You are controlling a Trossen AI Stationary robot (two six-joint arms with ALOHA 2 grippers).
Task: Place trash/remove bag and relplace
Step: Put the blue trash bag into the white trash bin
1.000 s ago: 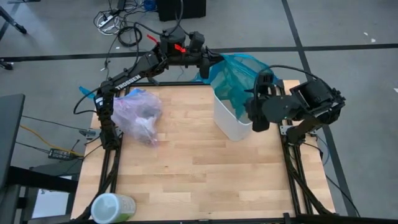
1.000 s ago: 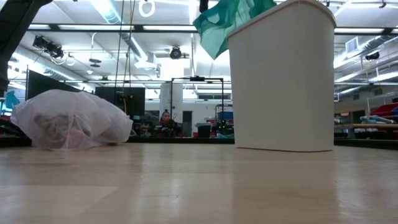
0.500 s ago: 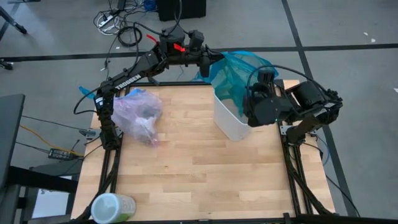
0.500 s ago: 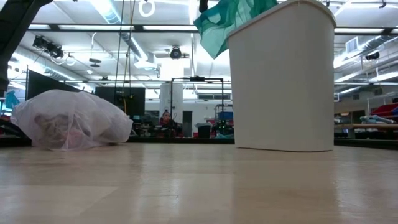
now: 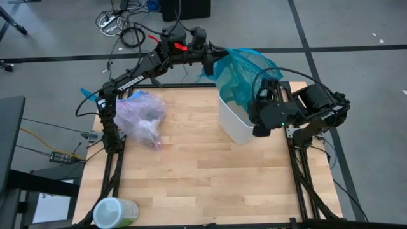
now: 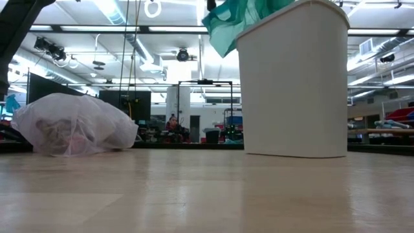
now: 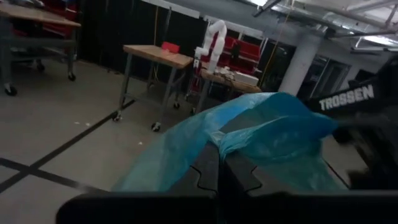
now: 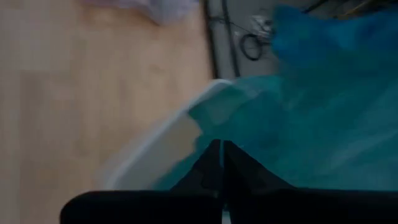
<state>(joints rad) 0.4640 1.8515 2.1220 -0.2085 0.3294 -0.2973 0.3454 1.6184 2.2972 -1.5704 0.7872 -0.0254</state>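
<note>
Full pink bag (image 5: pixel 141 118) already out, lying left of centre on the table (image 5: pixel 191 172), while left hand (image 5: pixel 214 58) and right hand (image 5: pixel 259 109), both pinching the teal liner (image 5: pixel 241 75), fit it over the bin (image 5: pixel 234 124), upper right; seating it remains.

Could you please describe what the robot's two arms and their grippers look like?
Both arms are dark, jointed and matte. The left arm carries white lettering along its link and red tags near the wrist. The right arm has bulky rounded housings and a black cable. Each gripper has two flat dark fingers.
</note>
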